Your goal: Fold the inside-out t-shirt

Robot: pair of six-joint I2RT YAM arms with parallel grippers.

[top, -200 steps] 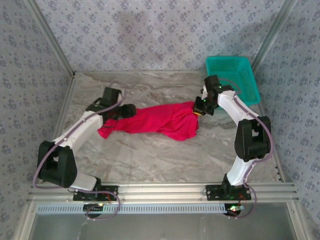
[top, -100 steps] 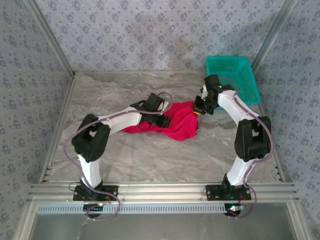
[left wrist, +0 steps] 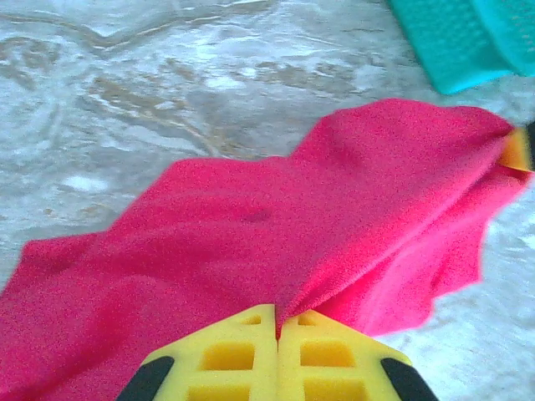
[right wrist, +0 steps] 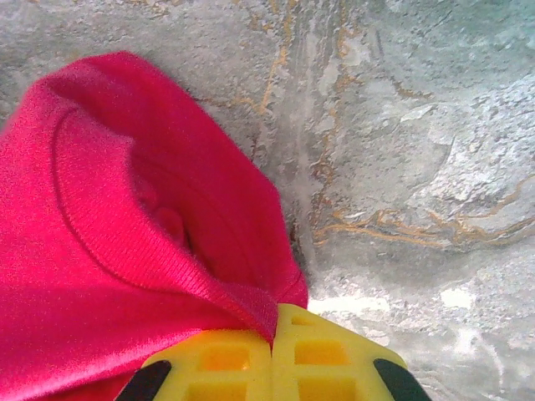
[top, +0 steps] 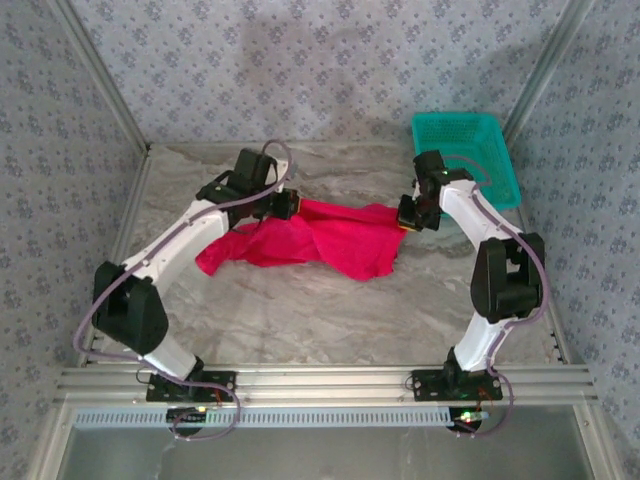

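The inside-out t-shirt [top: 330,240] is a bright red, crumpled strip lying across the middle of the marble table [top: 300,320]. My left gripper [top: 291,205] sits at the shirt's far edge, shut on a pinch of red cloth. In the left wrist view the yellow fingertips [left wrist: 251,334] meet with a fold of the t-shirt [left wrist: 251,242] pulled up between them. My right gripper [top: 405,222] holds the shirt's right end. In the right wrist view it [right wrist: 274,322] is shut on the ribbed band of the t-shirt [right wrist: 125,251].
A teal mesh basket [top: 465,150] stands at the back right corner, just behind the right arm, and also appears as a teal basket [left wrist: 468,38] in the left wrist view. Patterned walls and metal frame posts enclose the table. Bare marble lies in front of the shirt.
The left arm swept from the shirt's left end across to the middle, then back to the far edge, and its jaws closed on cloth. The right gripper stayed shut at the right end.
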